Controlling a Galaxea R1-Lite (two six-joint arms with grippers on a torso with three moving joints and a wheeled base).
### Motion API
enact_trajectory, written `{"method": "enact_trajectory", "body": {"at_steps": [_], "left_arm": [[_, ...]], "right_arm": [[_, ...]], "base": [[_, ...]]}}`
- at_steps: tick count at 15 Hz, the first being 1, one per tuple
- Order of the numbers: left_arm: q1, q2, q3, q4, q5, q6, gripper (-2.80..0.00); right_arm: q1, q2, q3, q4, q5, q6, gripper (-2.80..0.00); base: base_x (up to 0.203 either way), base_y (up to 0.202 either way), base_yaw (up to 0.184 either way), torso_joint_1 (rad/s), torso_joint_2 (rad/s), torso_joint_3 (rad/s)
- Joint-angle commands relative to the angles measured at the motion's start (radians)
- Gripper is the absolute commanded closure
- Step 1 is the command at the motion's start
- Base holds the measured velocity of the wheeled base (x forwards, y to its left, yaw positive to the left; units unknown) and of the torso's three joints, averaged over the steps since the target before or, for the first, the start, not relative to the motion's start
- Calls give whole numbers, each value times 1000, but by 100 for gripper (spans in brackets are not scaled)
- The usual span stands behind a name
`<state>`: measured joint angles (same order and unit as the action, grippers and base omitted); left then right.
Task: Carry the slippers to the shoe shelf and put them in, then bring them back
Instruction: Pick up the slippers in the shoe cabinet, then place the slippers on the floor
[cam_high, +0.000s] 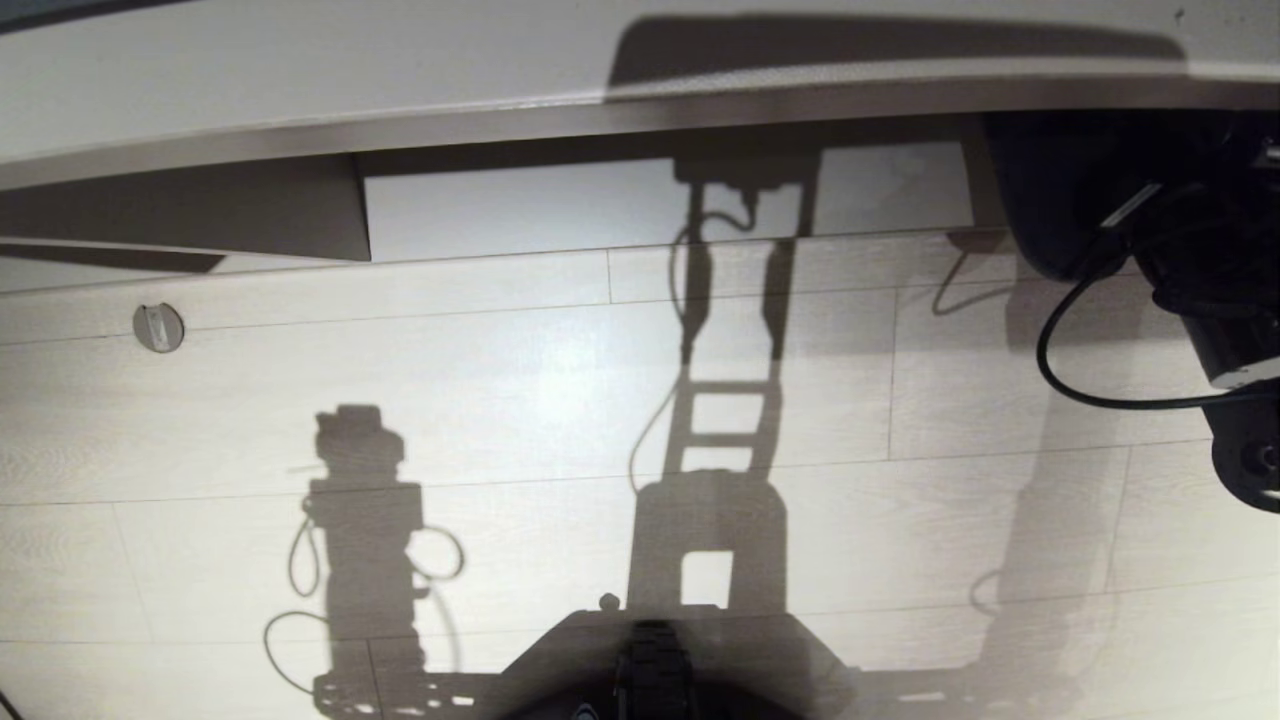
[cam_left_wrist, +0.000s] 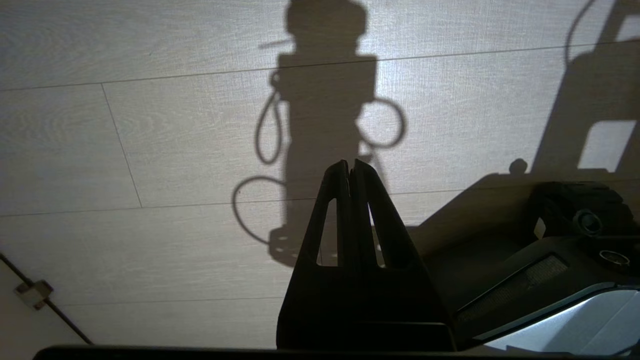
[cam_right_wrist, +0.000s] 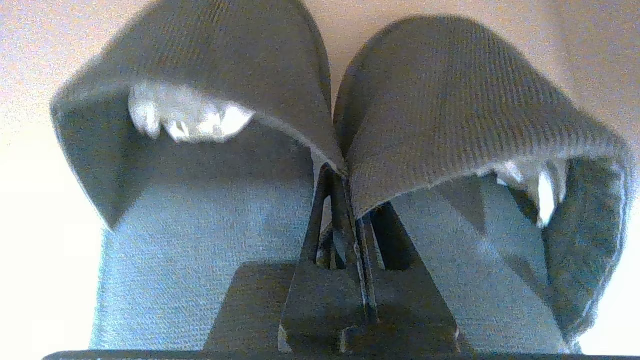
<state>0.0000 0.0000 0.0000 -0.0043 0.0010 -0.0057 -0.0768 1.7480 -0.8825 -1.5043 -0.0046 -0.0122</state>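
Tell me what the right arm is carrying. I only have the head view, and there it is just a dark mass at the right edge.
Observer: The right wrist view shows the right claw shut on the slippers, pinching their two inner edges together.
Reviewer: Both slippers in one grip?
Observer: Yes. The pair sits side by side, with the open heels facing the wrist camera and the rounded toes pointing away.
Reviewer: And the left claw? I only see a shadow.
Observer: The left claw is shut with nothing in it, above the wood-grain floor.
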Motion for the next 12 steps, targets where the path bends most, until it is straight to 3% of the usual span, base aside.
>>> {"method": "enact_trajectory", "body": {"at_steps": [1, 12], "left_arm": [[0, 0, 0, 0, 1, 0, 0], [0, 0, 0, 0, 1, 0, 0]], "right_arm": [[0, -42, 82, -9, 7, 1, 0], [54, -327, 389, 17, 8, 0, 0]], "base": [[0, 0, 0, 0, 0, 0], [0, 0, 0, 0, 0, 0]]}}
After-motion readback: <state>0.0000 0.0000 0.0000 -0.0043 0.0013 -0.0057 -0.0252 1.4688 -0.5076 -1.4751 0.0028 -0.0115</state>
